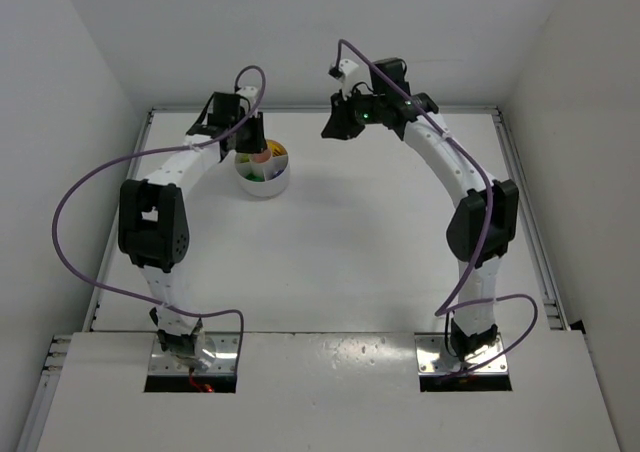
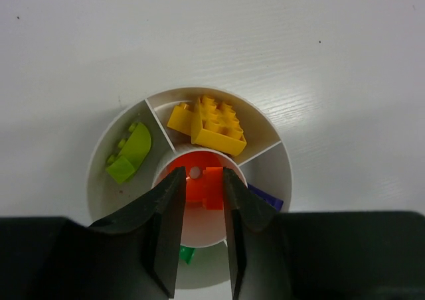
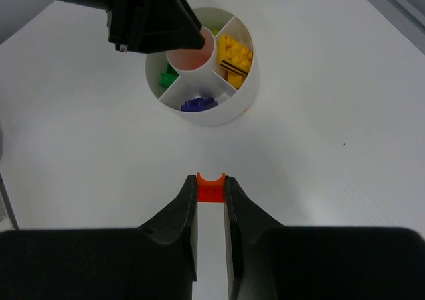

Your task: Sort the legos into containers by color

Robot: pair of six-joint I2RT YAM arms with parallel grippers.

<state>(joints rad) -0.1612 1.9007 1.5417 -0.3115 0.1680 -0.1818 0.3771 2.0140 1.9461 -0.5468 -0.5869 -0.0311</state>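
The round white divided dish (image 1: 266, 186) stands at the back left of the table. My left gripper (image 1: 256, 138) hangs right over its centre cup. In the left wrist view a red brick (image 2: 214, 188) sits in the cup below the gripper's narrowly spread jaws. The dish's sections (image 2: 277, 162) hold yellow bricks (image 2: 209, 124), a lime green piece (image 2: 129, 152), a blue brick (image 2: 267, 197) and a green brick (image 2: 186, 253). My right gripper (image 3: 211, 179) is shut on a small orange piece with a curved notch (image 3: 211, 190), held above the table short of the dish (image 3: 219, 114).
The right gripper (image 1: 342, 122) is raised to the right of the dish, apart from the left arm. White walls enclose the table on the left, back and right. The left gripper's black body (image 3: 149, 18) covers part of the dish in the right wrist view.
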